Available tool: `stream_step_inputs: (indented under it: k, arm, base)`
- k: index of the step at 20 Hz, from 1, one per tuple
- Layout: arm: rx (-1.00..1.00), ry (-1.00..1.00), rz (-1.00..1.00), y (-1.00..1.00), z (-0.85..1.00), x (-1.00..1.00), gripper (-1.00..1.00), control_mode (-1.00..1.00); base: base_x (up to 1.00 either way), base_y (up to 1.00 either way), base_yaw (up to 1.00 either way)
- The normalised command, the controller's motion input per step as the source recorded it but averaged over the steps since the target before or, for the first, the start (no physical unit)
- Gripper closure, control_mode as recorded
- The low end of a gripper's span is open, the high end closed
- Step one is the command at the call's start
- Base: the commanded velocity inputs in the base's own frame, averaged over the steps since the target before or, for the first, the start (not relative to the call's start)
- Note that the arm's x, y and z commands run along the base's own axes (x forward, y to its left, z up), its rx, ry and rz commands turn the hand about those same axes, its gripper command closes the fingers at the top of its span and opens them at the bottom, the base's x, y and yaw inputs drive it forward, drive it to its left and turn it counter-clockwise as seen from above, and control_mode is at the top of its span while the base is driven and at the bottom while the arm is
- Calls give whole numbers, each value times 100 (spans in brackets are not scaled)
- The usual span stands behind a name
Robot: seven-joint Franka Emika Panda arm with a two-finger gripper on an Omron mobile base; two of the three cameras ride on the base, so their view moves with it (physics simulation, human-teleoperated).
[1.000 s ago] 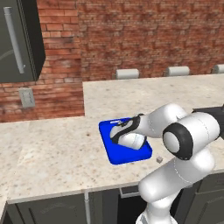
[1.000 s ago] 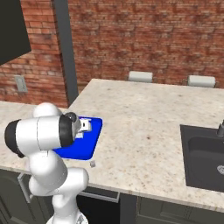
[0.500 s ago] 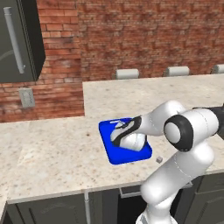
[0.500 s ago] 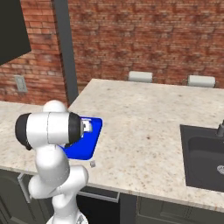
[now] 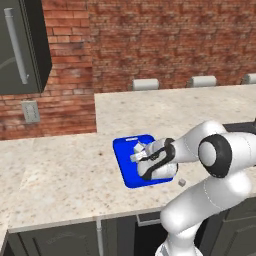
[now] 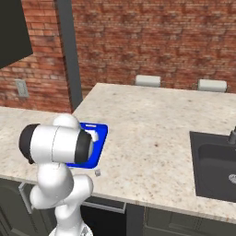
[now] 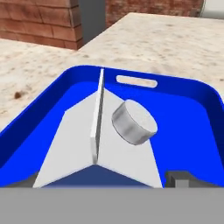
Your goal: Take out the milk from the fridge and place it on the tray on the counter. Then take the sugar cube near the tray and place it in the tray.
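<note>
Between the finger tips of the pincer (image 7: 105,186) stands the milk (image 7: 98,140), inside the tray (image 7: 192,127) on the counter (image 5: 60,175). The jaws are open wide, around the carton. The arm bends low over the tray; the sugar cube (image 5: 182,183) lies just right of the pincer.

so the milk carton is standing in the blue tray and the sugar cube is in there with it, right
Not quite. The milk carton is in the blue tray, but the left base view shows the sugar cube on the counter just outside the tray's rim.
</note>
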Motion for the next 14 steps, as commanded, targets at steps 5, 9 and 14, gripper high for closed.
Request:
stream_step_inputs:
  k: [5,9,14]
  arm:
    - [0,0,0,0,56,-5,-100,-100]
    - [0,17,-5,-19,42,-63,-100,-100]
    - [0,28,-7,-10,54,-52,-100,-100]
  base:
    - [0,0,0]
    - [0,0,0]
    - [0,0,0]
